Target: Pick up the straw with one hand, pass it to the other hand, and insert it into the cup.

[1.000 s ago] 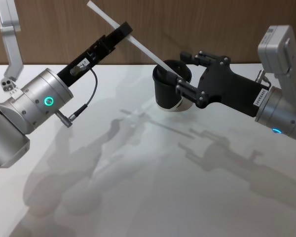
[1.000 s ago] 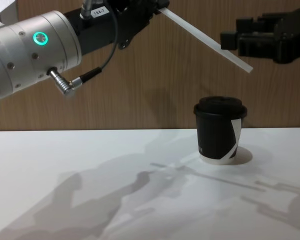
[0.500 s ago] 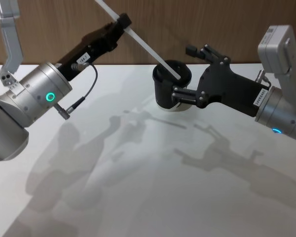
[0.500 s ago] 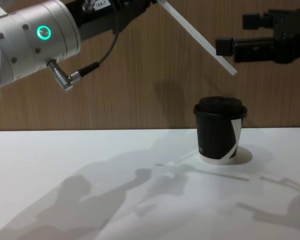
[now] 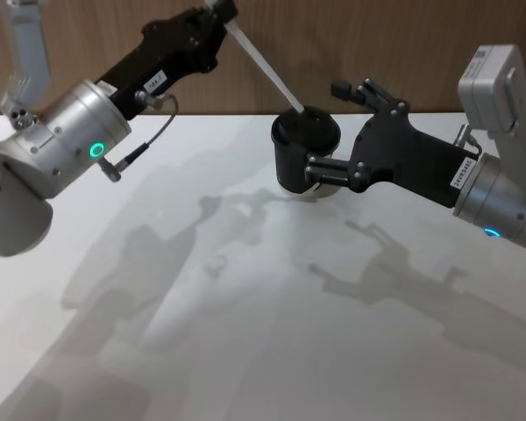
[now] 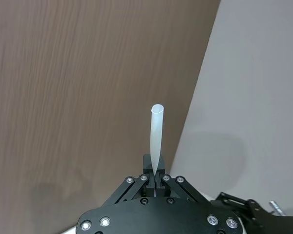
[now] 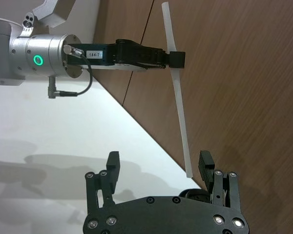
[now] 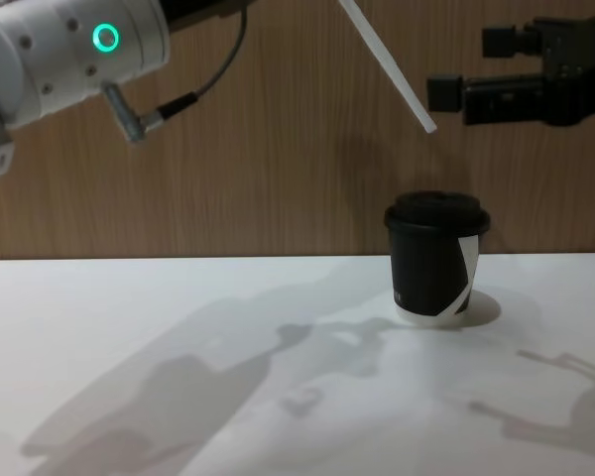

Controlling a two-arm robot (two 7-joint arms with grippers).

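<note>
**Straw in the receiving gripper, above the cup, not yet inserted**

Finding 1. The straw is clamped between the closed fingers of the left gripper, the black one on the silver housing with the green ring. The left wrist view shows the fingers pinched on the straw, which is squeezed flat at the grip. The straw slopes down from that gripper toward the cup.

Finding 2. The cup stands upright on the desk, its black lid in place. In the chest view the straw's lower end hangs clearly above the lid and within its width, apart from it. No part of the straw is inside the cup.

Finding 3. The right gripper, all black, is held in the air beside the cup, fingers spread and holding nothing. In the right wrist view the straw's tip lies close to one finger without visible contact.

Assessment. Pick-up and hand-over appear complete, since the straw sits in the left gripper alone. Outstanding: line the tip up with the lid opening, lower it in, release. The opening itself cannot be made out.
</note>
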